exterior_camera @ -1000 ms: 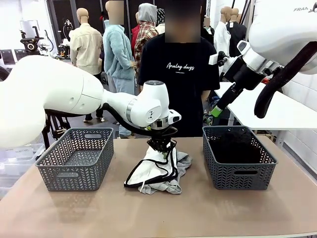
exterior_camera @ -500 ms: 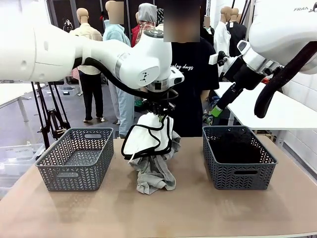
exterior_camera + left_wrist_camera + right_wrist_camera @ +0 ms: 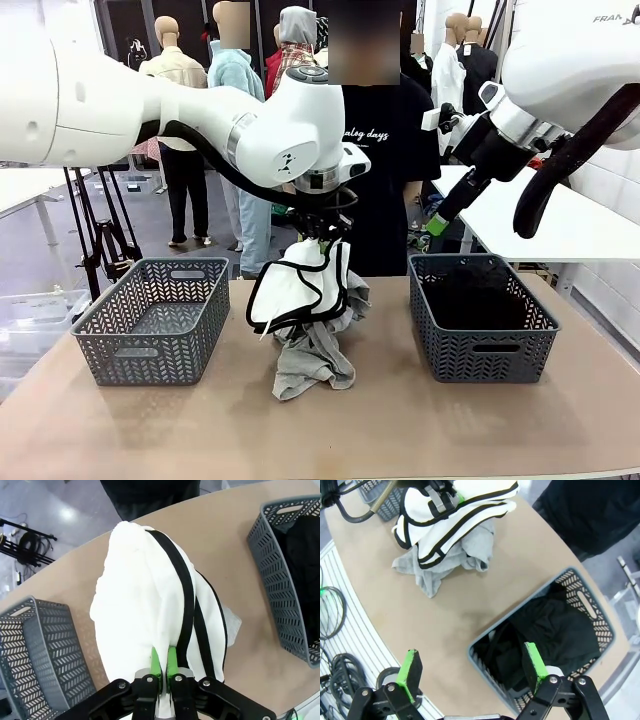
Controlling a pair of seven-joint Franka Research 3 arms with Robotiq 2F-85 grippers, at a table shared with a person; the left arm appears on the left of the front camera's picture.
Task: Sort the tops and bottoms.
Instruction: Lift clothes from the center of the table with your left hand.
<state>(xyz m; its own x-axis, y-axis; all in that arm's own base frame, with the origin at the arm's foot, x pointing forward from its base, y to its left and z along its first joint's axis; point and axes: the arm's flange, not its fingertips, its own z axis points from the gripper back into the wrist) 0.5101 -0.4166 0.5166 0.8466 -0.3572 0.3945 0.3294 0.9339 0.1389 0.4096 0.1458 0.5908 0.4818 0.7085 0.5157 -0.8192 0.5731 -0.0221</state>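
White garment (image 3: 300, 290) with black trim: it hangs above the middle of the table (image 3: 400, 430), between the two baskets, clear of the tabletop. My left gripper (image 3: 318, 232) points downward and holds it from above. In the left wrist view the green pads (image 3: 156, 660) are pressed together on a fold of the white cloth beside a black stripe.

Grey garment (image 3: 312, 365): it trails beneath the white one, and its lower end rests crumpled on the table. Its upper part is hidden by the white folds, so I cannot tell whether my pads catch it as well.

Left basket (image 3: 155, 355): grey, near the hanging cloth on my left.

Right basket (image 3: 485, 355): grey, on my right, with black clothing (image 3: 470, 300) lying inside.

My right gripper (image 3: 437, 224): raised above the near-left side of the right basket, jaws wide apart, holding nothing.

A person (image 3: 385, 150) in a black T-shirt stands at the far edge of the table, behind the lifted cloth.
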